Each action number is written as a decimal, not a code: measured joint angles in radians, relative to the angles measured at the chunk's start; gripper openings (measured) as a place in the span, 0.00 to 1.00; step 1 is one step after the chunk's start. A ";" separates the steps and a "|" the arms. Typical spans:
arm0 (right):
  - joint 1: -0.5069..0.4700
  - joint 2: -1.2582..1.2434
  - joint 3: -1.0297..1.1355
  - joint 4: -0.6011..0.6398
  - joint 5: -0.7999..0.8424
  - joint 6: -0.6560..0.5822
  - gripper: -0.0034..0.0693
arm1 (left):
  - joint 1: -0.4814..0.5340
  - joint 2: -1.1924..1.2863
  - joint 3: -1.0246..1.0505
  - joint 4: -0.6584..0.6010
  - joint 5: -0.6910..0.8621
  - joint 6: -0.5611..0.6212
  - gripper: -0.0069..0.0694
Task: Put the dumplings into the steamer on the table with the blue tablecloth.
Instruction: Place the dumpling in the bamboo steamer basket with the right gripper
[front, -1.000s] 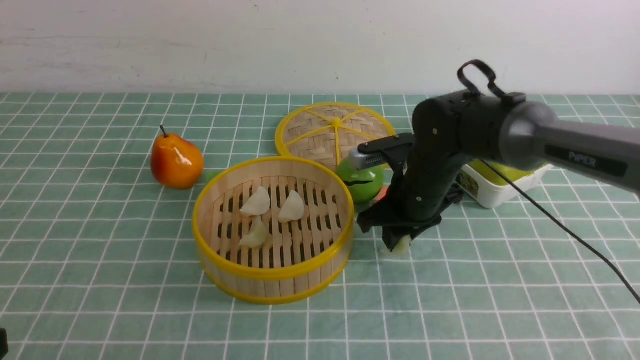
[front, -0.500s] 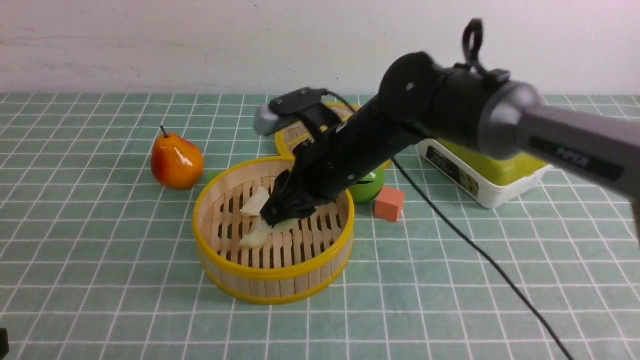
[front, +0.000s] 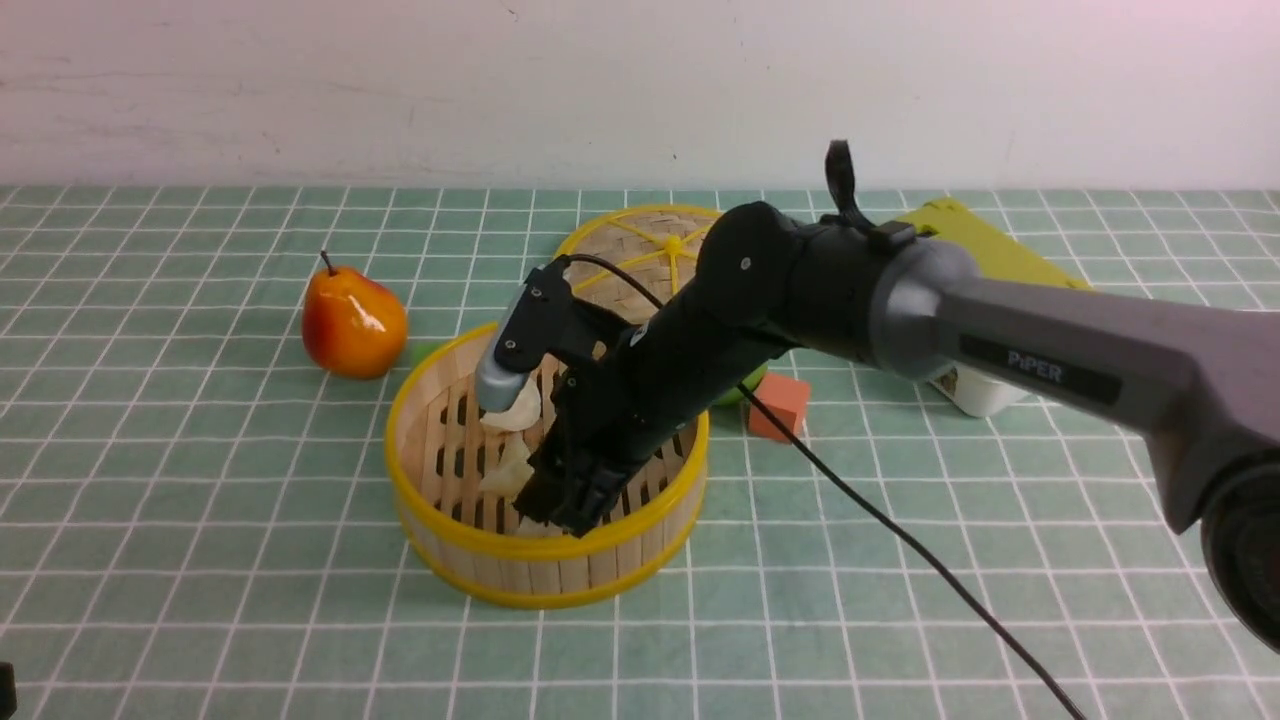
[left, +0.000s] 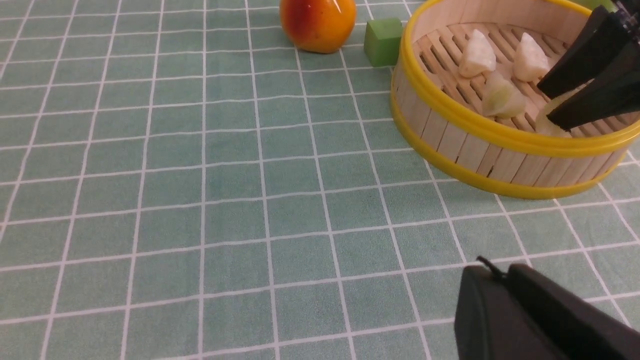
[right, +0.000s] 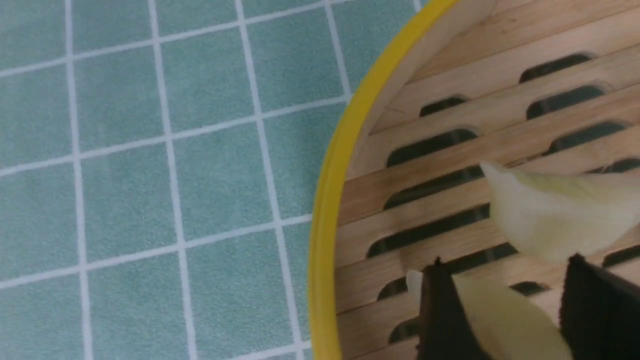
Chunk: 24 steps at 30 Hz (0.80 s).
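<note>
Four dumplings (left: 477, 47) are seen in the steamer (left: 500, 162). The fourth dumpling (right: 500, 325) is laid inside between the right tool's (front: 556, 518) parted jaws, apparently released. The left tool (left: 495, 280) is clenched, empty. Only withdrawal is judged left.

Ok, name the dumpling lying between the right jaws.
The dumpling closest to the steamer's near wall, straddled by the right gripper's jaws; the other three lie farther back.

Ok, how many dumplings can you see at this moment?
4, all in the steamer: two dumplings side by side, a third nearer the robot, the fourth at the tips of the right gripper. None seems hidden.
</note>
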 joint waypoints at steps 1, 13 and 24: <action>0.000 -0.001 -0.002 -0.008 -0.003 0.000 0.56 | 0.000 0.000 0.000 0.000 0.000 0.000 0.15; 0.000 -0.146 -0.070 -0.166 0.119 0.148 0.51 | 0.000 0.000 0.000 0.000 -0.012 0.000 0.16; -0.007 -0.407 -0.034 -0.664 0.482 0.782 0.02 | 0.000 0.000 0.000 -0.004 -0.015 0.000 0.16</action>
